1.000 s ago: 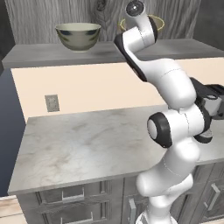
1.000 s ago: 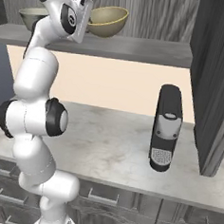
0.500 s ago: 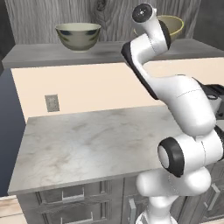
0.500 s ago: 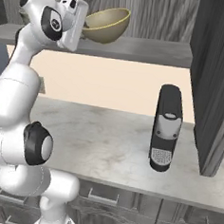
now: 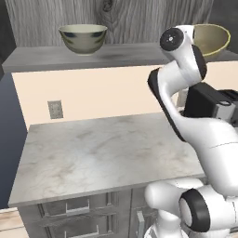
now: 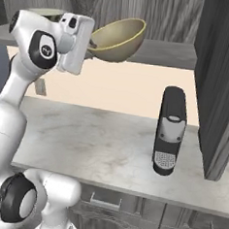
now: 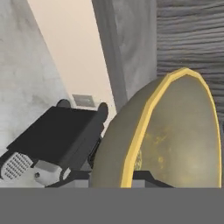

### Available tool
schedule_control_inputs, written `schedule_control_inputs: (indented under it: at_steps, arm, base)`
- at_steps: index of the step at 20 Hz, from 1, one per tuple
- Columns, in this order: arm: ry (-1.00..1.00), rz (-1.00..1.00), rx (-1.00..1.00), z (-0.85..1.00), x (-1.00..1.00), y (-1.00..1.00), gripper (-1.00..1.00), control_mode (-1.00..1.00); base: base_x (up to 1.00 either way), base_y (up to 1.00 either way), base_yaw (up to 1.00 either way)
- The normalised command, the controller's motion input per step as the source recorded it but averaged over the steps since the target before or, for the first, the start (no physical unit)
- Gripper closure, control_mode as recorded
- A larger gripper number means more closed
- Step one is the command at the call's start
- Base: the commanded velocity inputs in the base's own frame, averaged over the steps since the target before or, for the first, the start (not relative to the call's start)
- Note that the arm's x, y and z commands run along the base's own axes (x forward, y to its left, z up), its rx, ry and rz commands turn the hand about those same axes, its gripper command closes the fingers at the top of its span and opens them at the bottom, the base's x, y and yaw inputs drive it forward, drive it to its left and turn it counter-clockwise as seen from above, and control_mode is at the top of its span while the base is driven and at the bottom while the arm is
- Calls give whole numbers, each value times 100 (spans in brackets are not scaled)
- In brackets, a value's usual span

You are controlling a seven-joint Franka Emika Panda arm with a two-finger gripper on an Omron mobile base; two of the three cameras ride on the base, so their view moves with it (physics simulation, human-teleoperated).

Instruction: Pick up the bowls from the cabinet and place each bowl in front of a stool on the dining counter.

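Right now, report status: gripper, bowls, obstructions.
Gripper shut on tan bowl, tilted, lifted off cabinet shelf. Patterned bowl on shelf. Coffee machine stands on counter below.

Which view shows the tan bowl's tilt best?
Right base view: the tan bowl shows whole in side profile, tipped off level, held out from the shelf. Left base view shows part of it behind the arm. Hand view gives a close look at its rim and inside.

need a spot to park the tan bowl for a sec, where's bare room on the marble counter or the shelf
The marble counter is bare from its left edge across to the black coffee machine, which crowds the right end beside the cabinet door. The shelf is free between the patterned bowl and the tan bowl, held by the gripper.
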Motion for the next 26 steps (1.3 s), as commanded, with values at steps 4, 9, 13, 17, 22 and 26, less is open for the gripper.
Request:
schedule_control_inputs:
  at_steps: [4,9,13,17,22,26]
  arm:
    - [14,-20,7,-39,-100,-3,100,-100]
    - [13,-15,35,-18,-100,-1,100,-100]
    - [0,-20,49,-36,-100,6,100,-100]
    - [0,-22,38,-52,-78,49,100,-100]
    - [0,-10,14,-31,-35,77,100,-100]
    - [0,13,-14,-25,11,61,100,-100]
  base:
    - [0,0,0]
    - [0,0,0]
    - [0,0,0]
    - [0,0,0]
    - [0,0,0]
    - [0,0,0]
